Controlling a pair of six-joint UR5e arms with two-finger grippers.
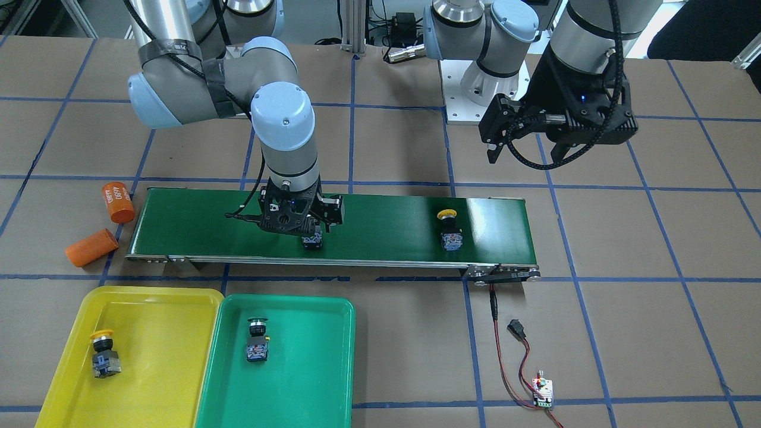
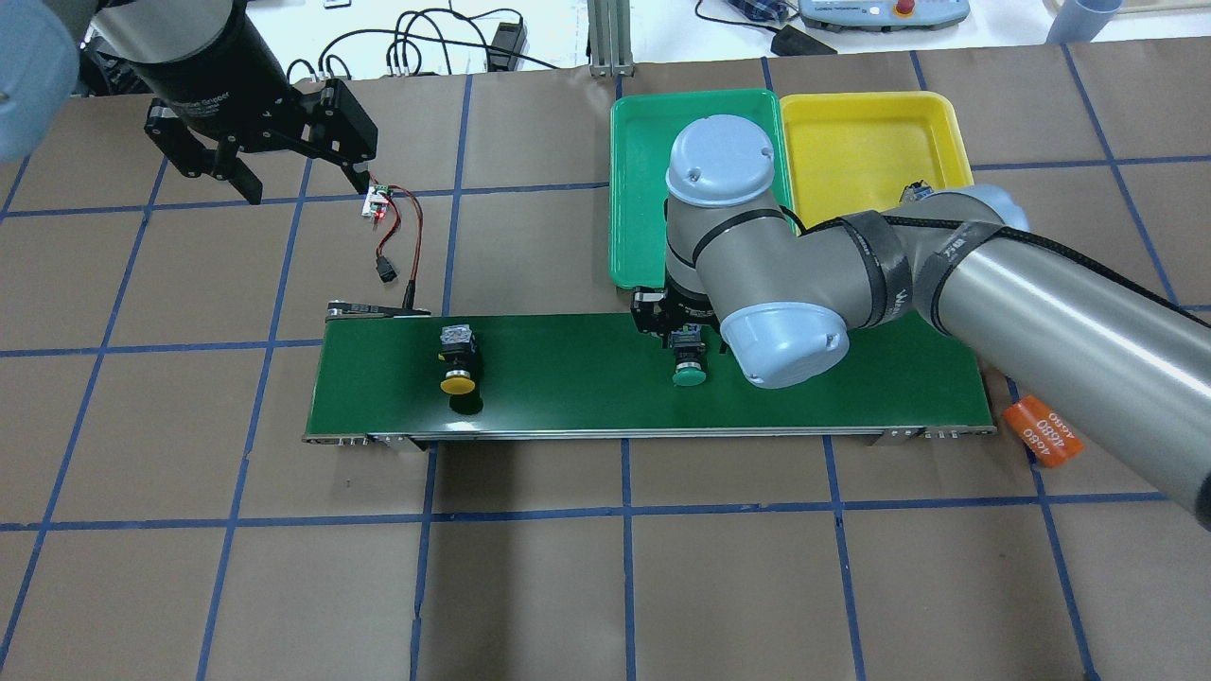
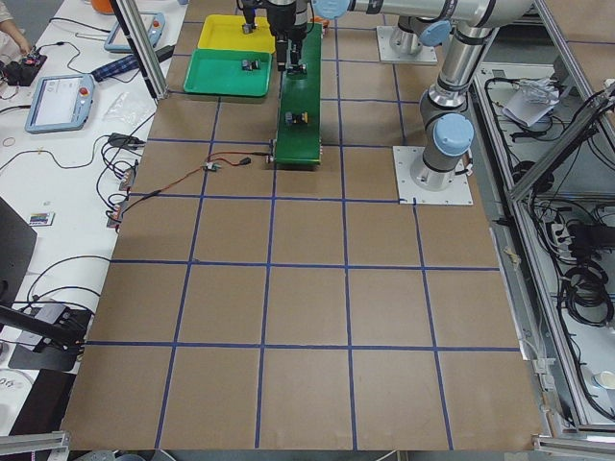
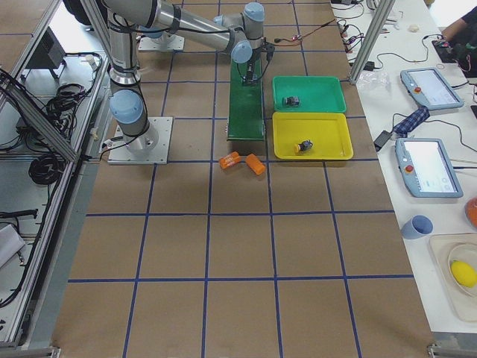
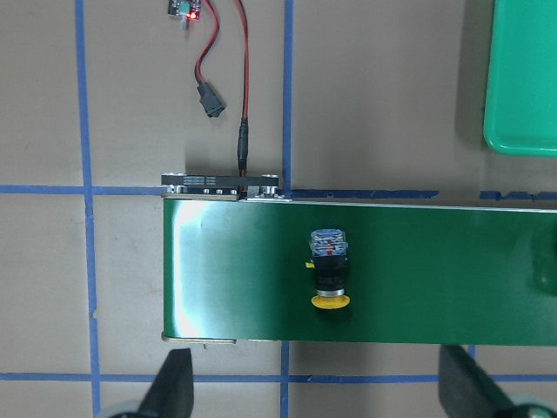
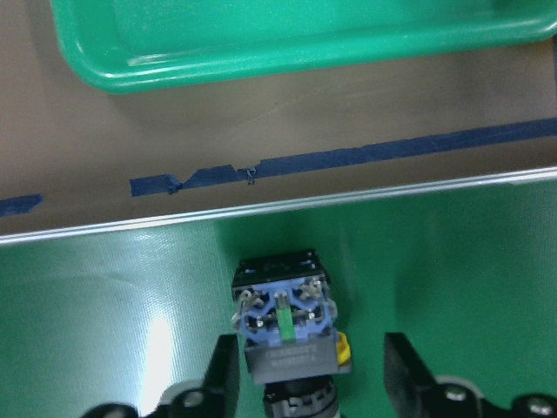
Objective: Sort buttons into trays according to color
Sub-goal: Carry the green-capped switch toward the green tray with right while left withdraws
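Observation:
My right gripper [image 1: 304,229] is down on the green conveyor belt [image 1: 386,223] with its jaws open. Its fingers [image 6: 224,379] stand on either side of a green-capped button [image 6: 285,318] lying on the belt, also seen from overhead [image 2: 688,367]. A yellow-capped button [image 2: 458,359] lies further along the belt and shows in the left wrist view [image 5: 329,270]. My left gripper [image 2: 255,161] is open and empty, high above the table. The yellow tray [image 1: 160,309] holds a yellow-capped button [image 1: 104,353]. The green tray [image 1: 309,356] holds a green-capped button [image 1: 257,340].
Two orange cylinders [image 1: 118,202] [image 1: 91,246] lie on the table off the belt's end near the yellow tray. A red-black wire with a small circuit board [image 1: 542,392] runs from the belt's other end. The trays sit side by side beside the belt.

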